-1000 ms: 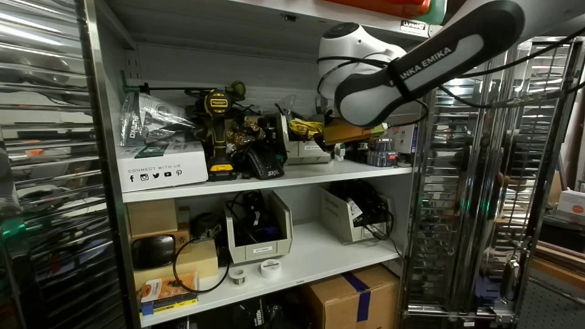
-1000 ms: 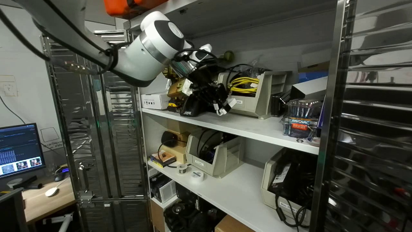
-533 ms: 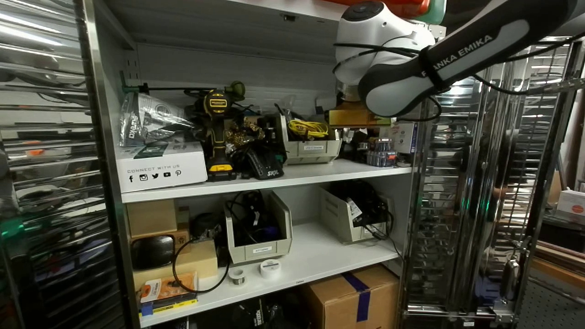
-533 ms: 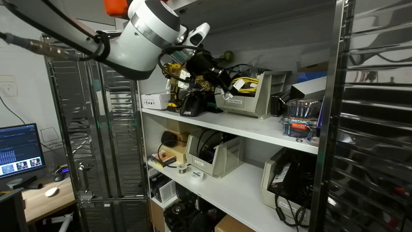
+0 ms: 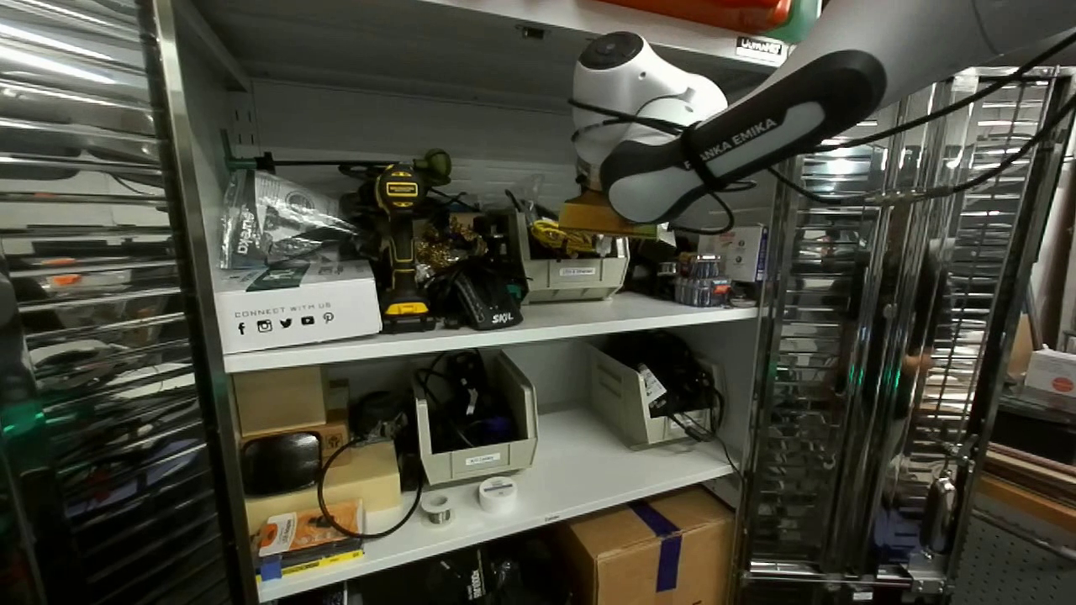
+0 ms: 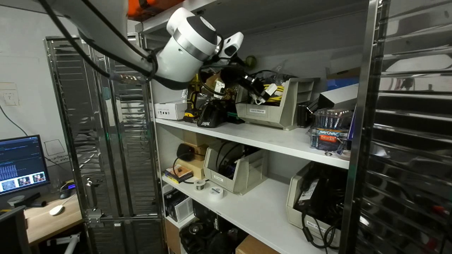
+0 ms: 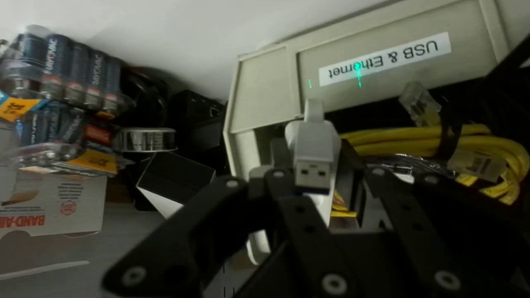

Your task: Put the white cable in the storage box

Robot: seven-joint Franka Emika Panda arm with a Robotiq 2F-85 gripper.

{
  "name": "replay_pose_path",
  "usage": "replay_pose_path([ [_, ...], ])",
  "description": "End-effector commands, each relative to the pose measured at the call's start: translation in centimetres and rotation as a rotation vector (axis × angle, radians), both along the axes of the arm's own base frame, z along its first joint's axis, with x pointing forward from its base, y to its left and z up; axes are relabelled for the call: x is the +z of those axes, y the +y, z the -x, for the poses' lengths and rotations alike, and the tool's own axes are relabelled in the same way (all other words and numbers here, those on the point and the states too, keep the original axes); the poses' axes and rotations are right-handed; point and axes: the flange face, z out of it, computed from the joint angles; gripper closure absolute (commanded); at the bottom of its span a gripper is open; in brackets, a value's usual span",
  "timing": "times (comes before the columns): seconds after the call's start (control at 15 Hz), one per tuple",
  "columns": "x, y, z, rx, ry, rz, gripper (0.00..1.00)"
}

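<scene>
At the mouth of the storage box (image 6: 272,116) on the upper surface (image 6: 298,138), the placing step looks to be in hand: the white cable (image 7: 314,140) is grasped by the end effector (image 7: 314,161), pinched securely by the look of it, with its USB end shown square-on in the wrist view (whether any of it is inside the rim can't be told). Box identity is backed by the label (image 7: 385,58), read upside down there as "USB & Ethernet". For the next move, the cable should be centred over the opening, lowered past the front wall and only then let go, with snags on the yellow coil (image 7: 509,151) avoided. Counts: white cable, one; yellow coil, one that can be made out; grey bins (image 5: 441,467), three, the storage box included, with two set on the lower surface (image 5: 580,455) in both exterior views; drill (image 5: 403,244), one; Connect With Us carton (image 5: 303,298), one; solder spool (image 5: 437,508), one; white roll (image 5: 498,494), one; battery packs (image 7: 72,70), apparently two. Black cables (image 5: 672,361) in the lower bins can't be counted, too tangled.
</scene>
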Motion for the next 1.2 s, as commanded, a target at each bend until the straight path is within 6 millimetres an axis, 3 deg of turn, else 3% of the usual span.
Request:
replay_pose_path([
  [0.0, 2.7, 1.1, -3.2, -0.028, -0.049, -0.052, 0.89],
  [0.33, 5.6, 1.9, -5.0, -0.071, -0.113, -0.127, 0.89],
  [0.6, 4.1, 1.5, -6.9, -0.116, -0.112, -0.073, 0.89],
  [0.67, 3.5, 1.4, -7.3, -0.125, -0.097, -0.06, 0.74],
  [0.73, 2.8, 1.3, -7.7, -0.132, -0.079, -0.053, 0.45],
  [0.87, 2.0, 1.1, -8.0, -0.136, -0.051, -0.065, 0.38],
  [1.13, 3.3, 2.1, -7.6, -0.102, -0.059, -0.101, 0.06],
])
